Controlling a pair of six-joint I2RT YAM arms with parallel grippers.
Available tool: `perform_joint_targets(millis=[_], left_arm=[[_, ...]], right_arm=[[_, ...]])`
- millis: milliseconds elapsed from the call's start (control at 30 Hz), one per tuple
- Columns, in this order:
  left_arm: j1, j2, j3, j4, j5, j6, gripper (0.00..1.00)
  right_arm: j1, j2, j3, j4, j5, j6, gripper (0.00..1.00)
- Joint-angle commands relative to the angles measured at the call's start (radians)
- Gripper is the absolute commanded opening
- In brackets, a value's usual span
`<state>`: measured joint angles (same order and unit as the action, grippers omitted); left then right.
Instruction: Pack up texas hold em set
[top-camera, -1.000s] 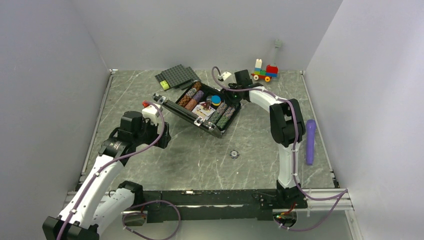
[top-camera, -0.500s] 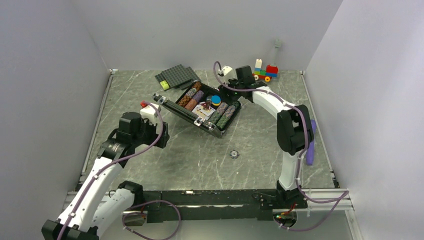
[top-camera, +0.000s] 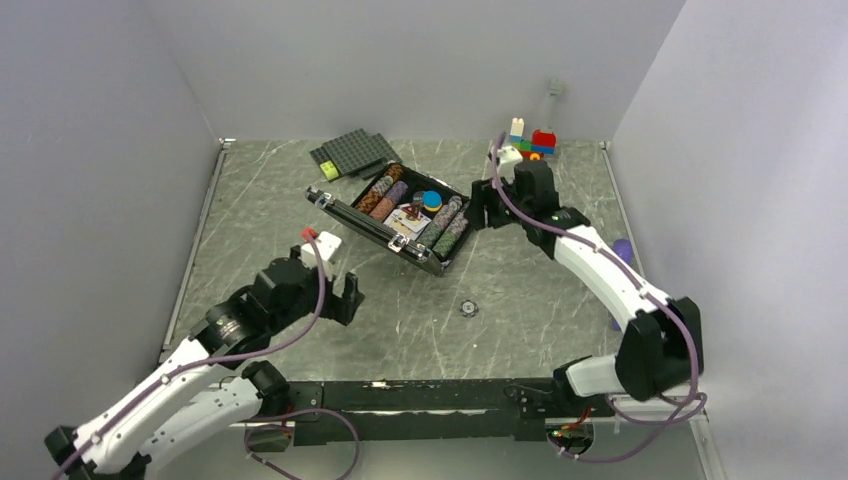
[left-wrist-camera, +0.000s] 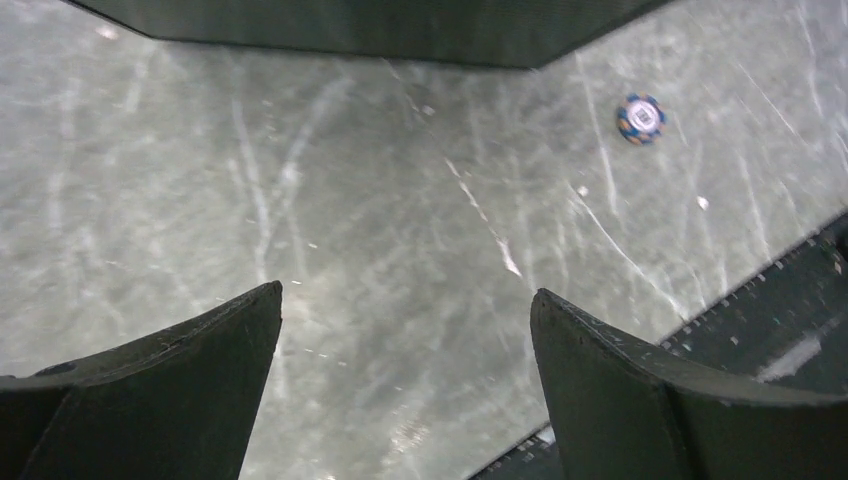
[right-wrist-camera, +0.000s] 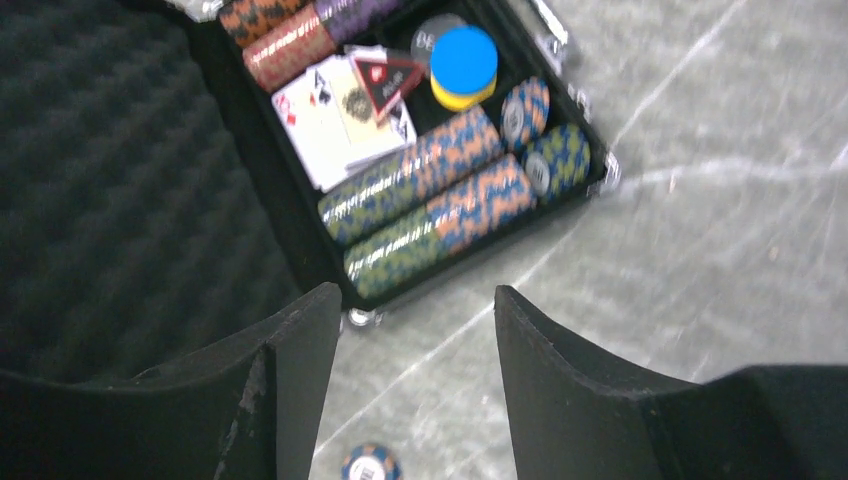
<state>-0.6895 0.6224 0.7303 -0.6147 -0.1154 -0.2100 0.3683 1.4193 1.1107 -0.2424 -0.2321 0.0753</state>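
The black briefcase (top-camera: 352, 217) stands open in the middle back, its foam-lined lid (right-wrist-camera: 110, 170) raised. Inside are multicoloured chip rows (top-camera: 446, 227), cards (right-wrist-camera: 340, 110) and a blue disc (right-wrist-camera: 464, 58) on a yellow one. A single loose chip (top-camera: 468, 307) lies on the table in front of the case; it shows in the left wrist view (left-wrist-camera: 641, 117) and the right wrist view (right-wrist-camera: 368, 465). My right gripper (top-camera: 478, 209) is open and empty beside the case's right end. My left gripper (top-camera: 338, 297) is open and empty, well above bare table left of the loose chip.
Dark grey studded baseplates (top-camera: 352, 153) lie behind the case. A colourful brick toy car (top-camera: 530, 143) stands at the back right. A purple object (top-camera: 621, 247) lies by the right wall, partly behind my right arm. A black rail (top-camera: 420, 395) runs along the near edge.
My right arm rose by the case's right end and its gripper opened wider. My left gripper moved right and nearer, toward the table's front middle. The case and loose chip stayed put.
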Motion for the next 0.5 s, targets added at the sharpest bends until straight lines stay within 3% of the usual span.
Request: perform_joint_targets(millis=[0, 100, 167, 300, 467], left_arm=[[-0.189, 0.064, -0.034, 0.046, -0.150, -0.177, 0.98], [-0.332, 0.163, -0.038, 0.107, -0.208, -0.228, 0.98], [-0.370, 0.224, -0.032, 0.158, -0.194, -0.245, 0.99], [-0.366, 0.290, -0.015, 0.241, -0.126, -0.214, 0.99], [-0.314, 0.317, 0.060, 0.179, -0.065, -0.144, 0.99]], right_arm=[[-0.003, -0.139, -0.152, -0.027, 0.058, 0.170, 0.63], [0.000, -0.230, -0.269, -0.062, 0.097, 0.198, 0.64], [0.002, -0.272, -0.326, -0.080, 0.111, 0.218, 0.64], [0.047, -0.324, -0.437, -0.082, 0.128, 0.291, 0.72], [0.168, -0.331, -0.496, -0.092, 0.227, 0.346, 0.74]])
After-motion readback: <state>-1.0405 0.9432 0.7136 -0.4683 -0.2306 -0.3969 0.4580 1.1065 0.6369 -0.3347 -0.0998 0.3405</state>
